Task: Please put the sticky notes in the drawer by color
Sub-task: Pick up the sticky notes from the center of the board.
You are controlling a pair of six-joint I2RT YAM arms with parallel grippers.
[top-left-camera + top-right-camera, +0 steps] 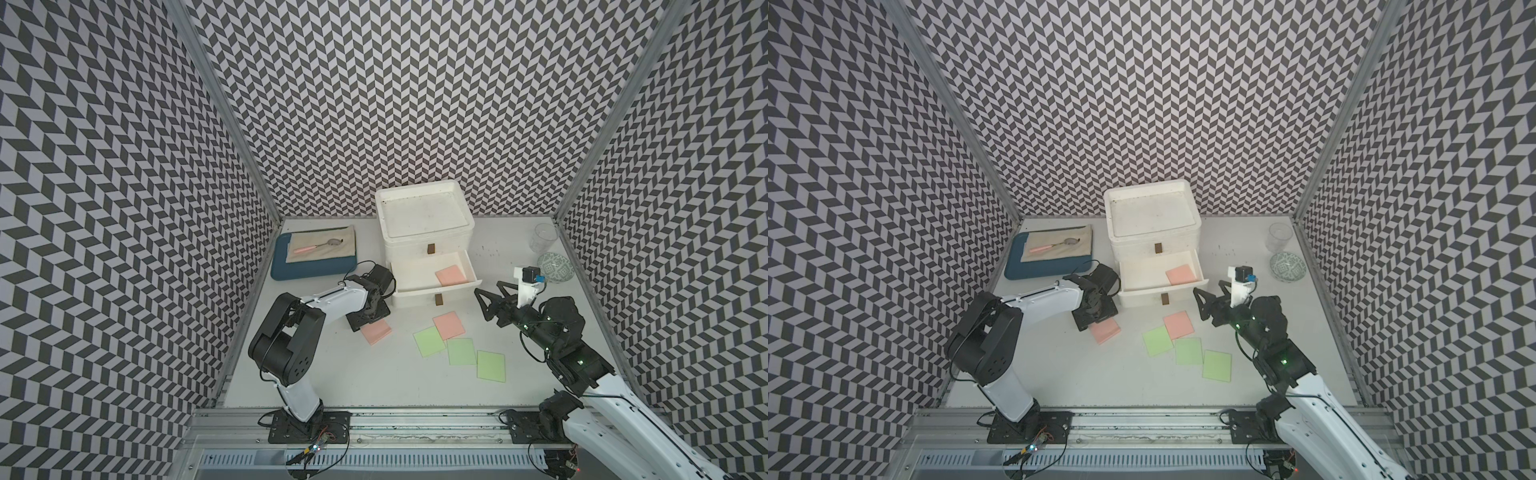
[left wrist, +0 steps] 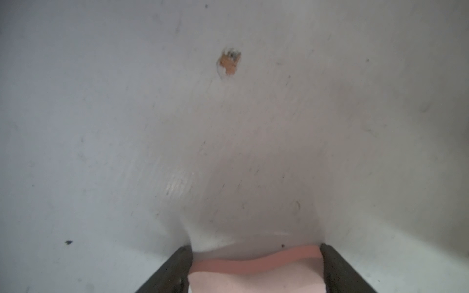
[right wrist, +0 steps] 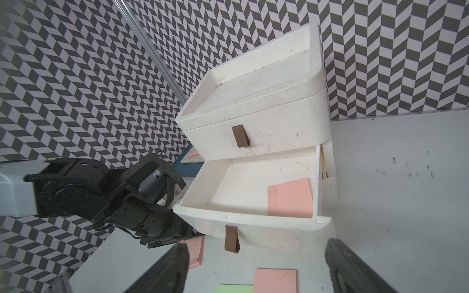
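Seven o'clock of the drawer (image 1: 409,245), left pincer (image 2: 255,250) squeezes a buckled pink note (image 2: 253,279) on the bench (image 2: 127,126); right pincer (image 1: 489,291) gapes empty.

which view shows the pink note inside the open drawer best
Right wrist: the drawer note is large and unblocked. Both top views show it small. Left wrist shows only another pink note between the fingers.

Soft, even overhead light is filling both top views, leaving only faint shadows on the table (image 1: 374,386). The left wrist view is looking dim and blurry, and a small glare patch is shining there
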